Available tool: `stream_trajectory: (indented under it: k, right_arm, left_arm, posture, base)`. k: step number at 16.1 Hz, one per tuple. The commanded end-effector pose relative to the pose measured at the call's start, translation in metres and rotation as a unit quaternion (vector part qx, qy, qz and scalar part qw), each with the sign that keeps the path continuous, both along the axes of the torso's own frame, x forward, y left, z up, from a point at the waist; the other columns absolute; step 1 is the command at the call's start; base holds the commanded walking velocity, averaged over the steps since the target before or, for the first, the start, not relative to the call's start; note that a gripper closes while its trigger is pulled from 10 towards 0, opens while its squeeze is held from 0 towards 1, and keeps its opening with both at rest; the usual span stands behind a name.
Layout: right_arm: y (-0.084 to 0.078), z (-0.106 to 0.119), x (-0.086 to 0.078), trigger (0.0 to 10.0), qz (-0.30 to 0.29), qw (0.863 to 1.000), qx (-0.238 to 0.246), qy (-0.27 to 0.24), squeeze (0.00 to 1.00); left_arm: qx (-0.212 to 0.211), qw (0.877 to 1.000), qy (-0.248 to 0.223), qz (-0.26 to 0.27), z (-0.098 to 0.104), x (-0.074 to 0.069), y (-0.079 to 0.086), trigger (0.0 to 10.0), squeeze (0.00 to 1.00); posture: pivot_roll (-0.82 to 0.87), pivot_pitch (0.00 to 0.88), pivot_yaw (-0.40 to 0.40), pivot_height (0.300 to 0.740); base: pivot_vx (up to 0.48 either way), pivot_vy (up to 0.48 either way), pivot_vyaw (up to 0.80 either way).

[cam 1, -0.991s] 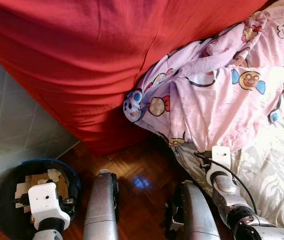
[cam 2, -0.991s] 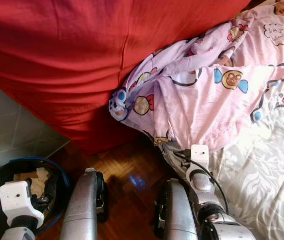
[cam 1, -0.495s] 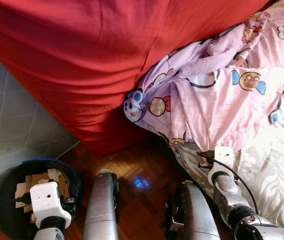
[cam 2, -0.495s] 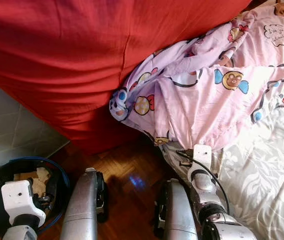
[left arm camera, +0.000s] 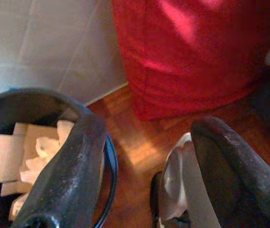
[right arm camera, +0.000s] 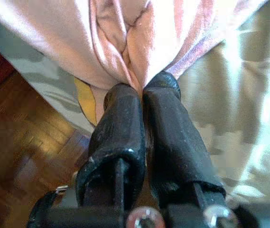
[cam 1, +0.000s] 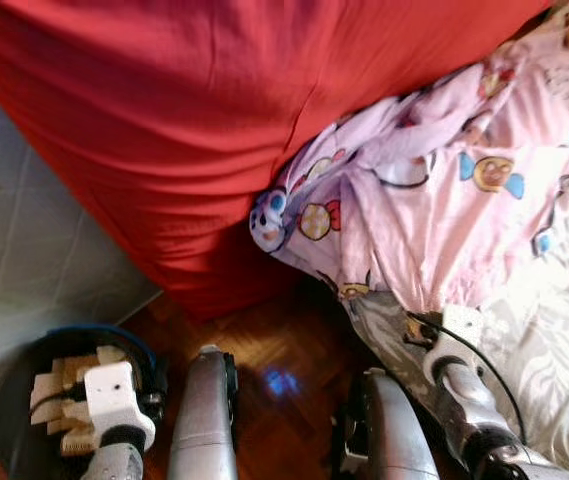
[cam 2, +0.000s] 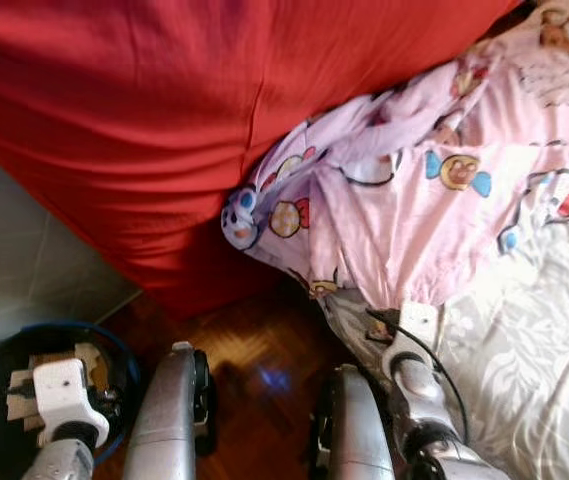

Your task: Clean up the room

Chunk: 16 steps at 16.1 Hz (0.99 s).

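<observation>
- While the right gripper [right arm camera: 142, 95] has its two black fingers [right arm camera: 118, 137] pressed together on a gathered fold of the pink blanket [cam 1: 444, 220], the pinched cloth bunches into tight creases right at the fingertips.
- That pink blanket, printed with cartoon bears and candies, lies rumpled across the bed, with one lower corner drooping over the bed's edge toward the floor, beside the red cover [cam 1: 194, 130].
- Under the blanket, on the robot's right, a pale sheet with a leaf pattern [cam 1: 554, 360] covers the mattress; the right arm reaches up along it, and the blanket's hem meets the gripper just above the white wrist housing.
- The red cover fills the upper part of the head views as a big, softly wrinkled mass, hanging down to the wooden parquet floor [cam 1: 284, 340].
- The left gripper [left arm camera: 144, 156] hangs low on the robot's left with its fingers spread wide apart and nothing between them.
- Just below and beside that left gripper stands a dark round bin with a blue rim [left arm camera: 110, 166], holding pieces of torn cardboard [left arm camera: 11, 152] and pale scraps.
- A pale tiled wall [cam 1: 24, 230] rises behind the bin, meeting the parquet near the foot of the red cover.
- Between the two arms, the robot's silver legs [cam 1: 204, 420] stand on the parquet, where a small bluish glint shows.
- The head views are slightly blurred.
</observation>
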State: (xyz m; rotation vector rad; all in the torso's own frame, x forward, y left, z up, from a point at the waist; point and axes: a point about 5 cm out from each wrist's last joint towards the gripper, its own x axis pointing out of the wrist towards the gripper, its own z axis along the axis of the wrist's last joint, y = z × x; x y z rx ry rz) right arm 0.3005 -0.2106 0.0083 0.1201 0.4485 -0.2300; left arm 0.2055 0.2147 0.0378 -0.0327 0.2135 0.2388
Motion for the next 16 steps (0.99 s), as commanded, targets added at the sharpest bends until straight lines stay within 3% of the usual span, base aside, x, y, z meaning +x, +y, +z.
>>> stream_trajectory:
  k: [1, 2, 5, 6, 10, 16]
  right_arm:
    - [-0.007, -0.011, -0.013, 0.0, -0.016, 1.000, 0.010, 0.013, 0.00]
    - [-0.009, -0.014, -0.018, 0.0, -0.021, 1.000, 0.015, 0.008, 0.00]
    - [-0.009, -0.017, -0.024, 0.0, -0.013, 1.000, 0.019, -0.007, 0.00]
    - [-0.008, -0.016, -0.026, 10.0, -0.006, 0.999, 0.030, -0.022, 0.00]
    - [-0.011, -0.016, -0.027, 10.0, -0.008, 0.998, 0.042, -0.038, 0.00]
    - [-0.001, -0.023, -0.031, 10.0, 0.014, 0.999, 0.045, -0.016, 0.00]
  left_arm:
    - [0.008, 0.999, 0.037, 0.011, -0.017, -0.010, 0.005, 10.0, 0.00]
    - [0.008, 0.998, 0.057, 0.013, -0.030, -0.007, 0.008, 10.0, 0.00]
    - [0.007, 0.996, 0.089, 0.014, -0.050, -0.002, 0.010, 10.0, 0.00]
    - [0.005, 0.994, 0.110, 0.014, -0.060, -0.001, 0.011, 10.0, 0.00]
    - [-0.004, 0.990, 0.143, 0.013, -0.076, 0.002, 0.008, 10.0, 0.00]
    - [-0.013, 0.981, 0.192, 0.010, -0.095, -0.009, 0.004, 10.0, 0.00]
  posture:
    - [0.10, 0.224, -0.027, 0.619]
    - [0.07, 0.169, -0.023, 0.619]
    - [0.04, 0.110, -0.014, 0.619]
    - [0.00, 0.075, -0.009, 0.619]
    - [-0.02, 0.037, -0.009, 0.629]
    - [0.00, 0.000, -0.015, 0.704]
  base:
    - [0.000, 0.000, 0.00]
    - [0.000, 0.000, 0.00]
    - [0.000, 0.000, 0.00]
    - [0.000, 0.000, 0.00]
    - [0.000, 0.000, 0.00]
    - [0.000, 0.000, 0.00]
